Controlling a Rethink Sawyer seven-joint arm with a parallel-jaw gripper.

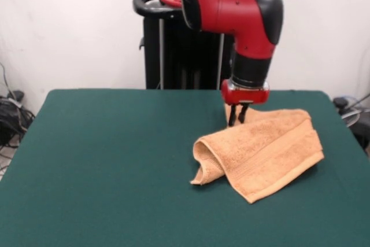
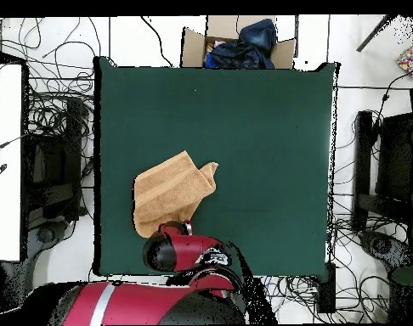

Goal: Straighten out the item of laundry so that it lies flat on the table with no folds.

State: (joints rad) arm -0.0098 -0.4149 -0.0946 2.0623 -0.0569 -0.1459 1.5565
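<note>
A folded peach terry-cloth towel (image 1: 263, 154) is pinched at its far edge on the dark green felt table (image 1: 115, 160) by the closed red gripper (image 1: 237, 121).

A plain white wall (image 1: 69, 27) fills the back of the room in the front view, evenly lit with no strong shadows. A black stand (image 1: 173, 44) rises in front of it. A dark bundle of cables (image 1: 11, 114) lies at the left edge. From above, the floor (image 2: 363, 85) is pale and tiled, with loose black cables (image 2: 57, 42) strewn across it on several sides. An open cardboard box (image 2: 235, 42) holding dark blue cloth sits on the floor at the top. A white surface (image 2: 4, 161) runs along the left edge, and dark equipment (image 2: 380, 170) stands at the right.
</note>
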